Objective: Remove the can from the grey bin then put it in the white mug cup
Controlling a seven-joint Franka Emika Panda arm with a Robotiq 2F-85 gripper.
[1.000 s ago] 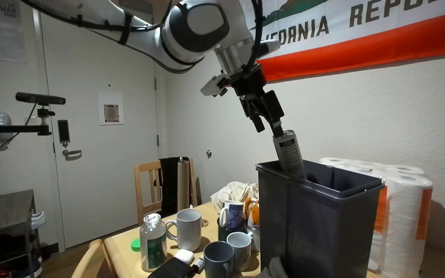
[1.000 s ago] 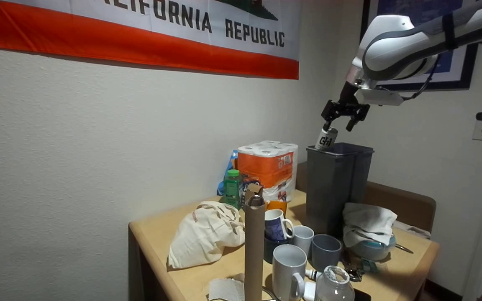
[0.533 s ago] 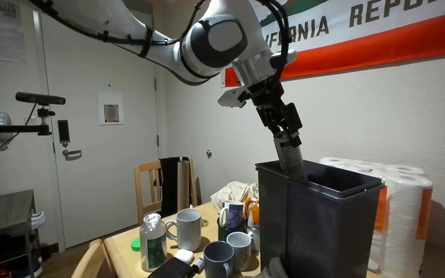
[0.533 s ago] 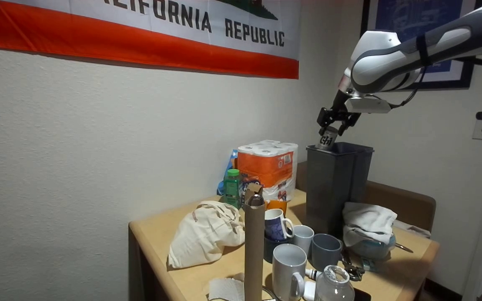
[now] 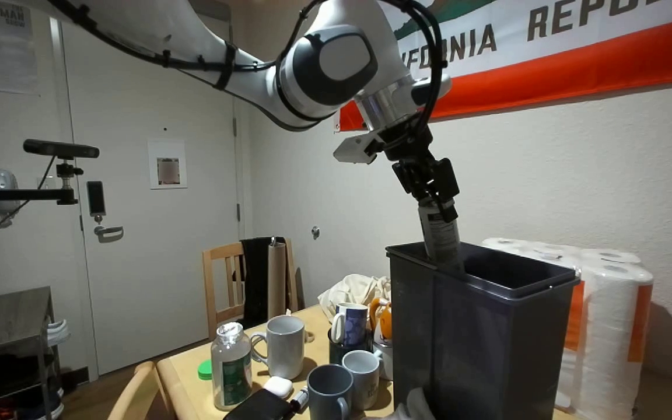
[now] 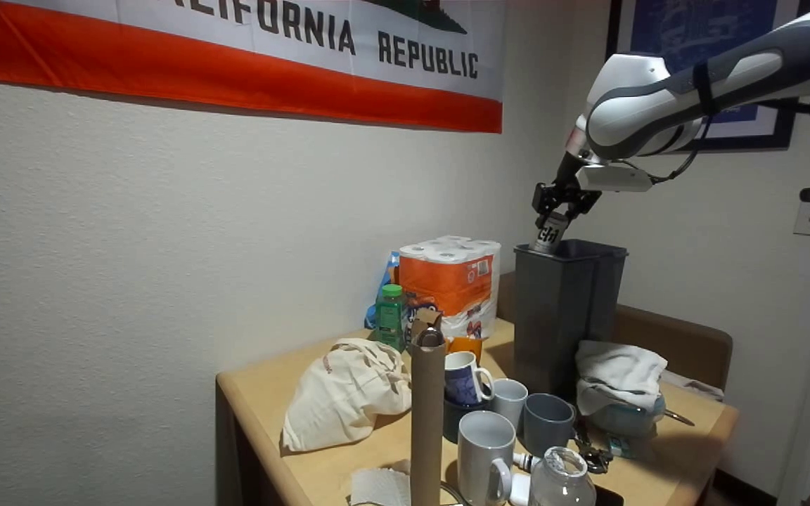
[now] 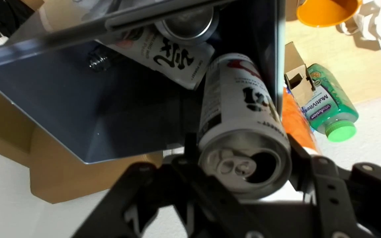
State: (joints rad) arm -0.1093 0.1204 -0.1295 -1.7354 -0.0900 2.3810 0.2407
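Note:
The can (image 7: 240, 89), pale with dark lettering and a silvery top with an open mouth hole, leans in a corner of the tall grey bin (image 5: 487, 344), its upper part above the rim. My gripper (image 7: 243, 152) is shut on the can just below its top, one finger on each side. In both exterior views the gripper (image 5: 437, 210) is above the bin's rim, and the can's lower end is hidden inside. On the table stand a tall whitish mug (image 5: 286, 347) and a smaller whitish one (image 5: 364, 382); which is the white mug cup I cannot tell.
More cans (image 7: 177, 59) lie deeper in the bin. Around it stand paper-towel rolls (image 6: 451, 281), a dark grey mug (image 6: 548, 422), a blue-and-white mug (image 6: 463, 379) and a cloth-topped bowl (image 6: 619, 400). A clear jar (image 5: 232, 367) and a tall cardboard tube (image 6: 427, 422) stand nearer the edge.
The gripper has come down over the top of the can, and its fingers have gone from wide apart to shut on it. The can has shifted slightly at the rim.

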